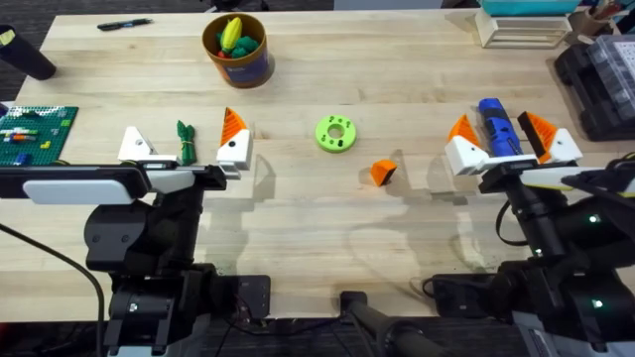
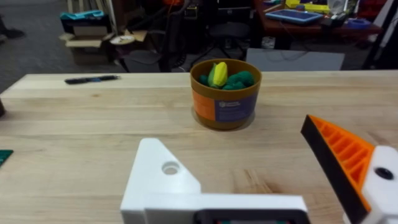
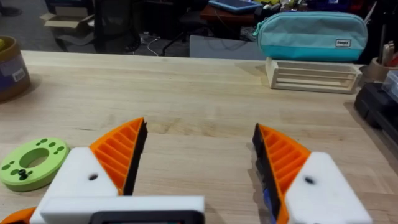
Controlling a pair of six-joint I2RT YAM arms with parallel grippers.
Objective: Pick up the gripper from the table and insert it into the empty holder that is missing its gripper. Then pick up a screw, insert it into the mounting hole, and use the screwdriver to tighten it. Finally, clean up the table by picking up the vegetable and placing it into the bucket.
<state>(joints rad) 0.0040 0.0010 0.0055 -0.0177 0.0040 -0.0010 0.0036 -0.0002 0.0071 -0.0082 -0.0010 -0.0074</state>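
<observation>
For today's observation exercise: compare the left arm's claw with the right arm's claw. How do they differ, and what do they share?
The left claw has one bare white holder lacking its orange tip; the right claw carries orange ridged tips on both fingers. The dark green vegetable lies between the left claw's fingers; the blue screwdriver lies between the right claw's. Both are open, with white mounts.

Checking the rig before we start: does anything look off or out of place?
Yes. The left gripper has one bare white holder with no orange tip. The missing orange gripper lies loose on the table.
</observation>
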